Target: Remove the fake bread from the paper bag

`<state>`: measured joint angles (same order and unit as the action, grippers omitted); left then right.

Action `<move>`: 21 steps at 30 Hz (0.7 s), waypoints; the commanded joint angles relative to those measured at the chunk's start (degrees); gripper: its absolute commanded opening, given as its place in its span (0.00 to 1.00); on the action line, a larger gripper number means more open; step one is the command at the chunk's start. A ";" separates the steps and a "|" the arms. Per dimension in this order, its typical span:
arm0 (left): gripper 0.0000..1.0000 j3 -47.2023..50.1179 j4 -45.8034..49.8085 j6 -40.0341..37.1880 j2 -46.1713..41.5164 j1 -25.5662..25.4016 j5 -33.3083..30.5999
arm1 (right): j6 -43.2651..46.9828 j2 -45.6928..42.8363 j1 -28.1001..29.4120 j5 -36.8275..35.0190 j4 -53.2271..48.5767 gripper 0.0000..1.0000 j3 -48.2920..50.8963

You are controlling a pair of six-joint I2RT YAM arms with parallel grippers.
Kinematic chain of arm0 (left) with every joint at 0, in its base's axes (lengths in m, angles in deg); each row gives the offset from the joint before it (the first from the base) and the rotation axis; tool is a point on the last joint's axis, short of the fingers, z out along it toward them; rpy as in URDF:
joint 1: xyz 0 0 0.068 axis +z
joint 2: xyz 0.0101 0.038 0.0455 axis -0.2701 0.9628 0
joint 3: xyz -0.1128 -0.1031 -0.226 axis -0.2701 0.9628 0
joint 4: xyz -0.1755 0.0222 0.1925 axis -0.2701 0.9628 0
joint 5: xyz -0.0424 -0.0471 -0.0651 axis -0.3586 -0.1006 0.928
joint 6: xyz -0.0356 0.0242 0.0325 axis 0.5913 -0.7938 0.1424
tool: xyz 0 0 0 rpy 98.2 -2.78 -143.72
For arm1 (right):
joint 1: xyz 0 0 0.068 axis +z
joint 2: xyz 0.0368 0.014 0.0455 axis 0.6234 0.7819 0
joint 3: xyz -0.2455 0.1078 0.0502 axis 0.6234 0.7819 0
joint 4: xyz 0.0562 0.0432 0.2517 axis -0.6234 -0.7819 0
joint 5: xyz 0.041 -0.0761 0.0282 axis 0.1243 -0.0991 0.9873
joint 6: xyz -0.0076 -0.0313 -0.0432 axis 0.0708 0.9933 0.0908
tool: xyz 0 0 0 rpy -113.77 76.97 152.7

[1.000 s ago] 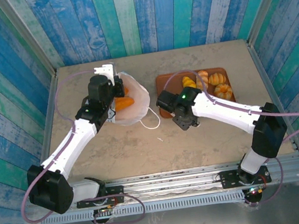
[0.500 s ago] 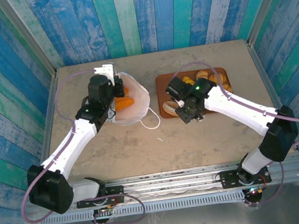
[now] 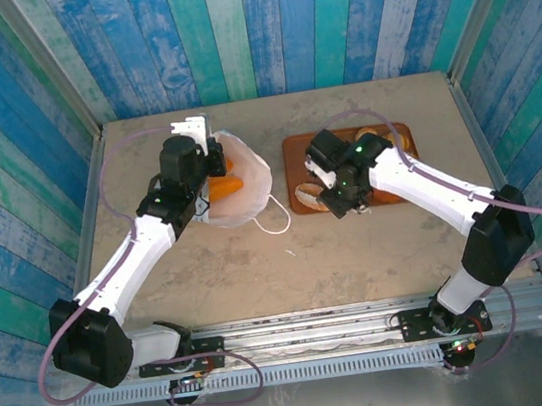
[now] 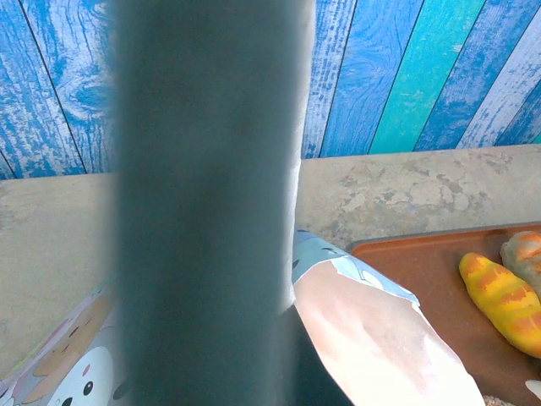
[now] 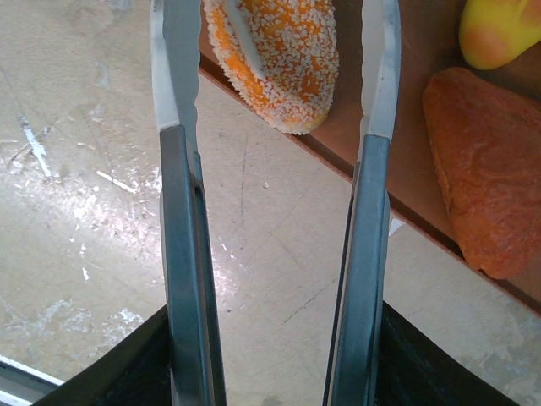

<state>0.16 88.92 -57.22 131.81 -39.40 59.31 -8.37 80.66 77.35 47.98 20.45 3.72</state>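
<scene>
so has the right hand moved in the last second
Yes. The right hand shifted slightly farther back, staying over the tray's near-left part.

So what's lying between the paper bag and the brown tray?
A narrow strip of bare table separates the paper bag from the tray. The bag's white cord handle loops out just below that gap, toward the near edge. The top view shows it.

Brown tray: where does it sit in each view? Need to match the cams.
Top external: brown tray right of centre, on the far half of the table.
Left wrist: lower right corner.
Right wrist: upper right, its edge running diagonally.
Shared landmark: the beige table, bordering the tray's edge.
</scene>
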 commanded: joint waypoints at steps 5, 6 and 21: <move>0.00 -2.44 -0.65 -0.43 0.61 -0.10 0.59 | 2.37 1.96 -0.66 1.37 0.57 0.55 0.06; 0.00 -2.47 -0.72 -0.40 0.66 -0.09 0.68 | 2.52 2.23 -0.80 1.93 0.61 0.55 0.06; 0.00 -2.82 -0.57 -0.36 0.37 -0.13 0.83 | 3.18 4.49 -2.35 2.80 1.64 0.54 1.03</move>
<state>-0.52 89.80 -57.35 131.81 -39.40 59.72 -5.68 84.51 75.21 51.13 22.09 3.93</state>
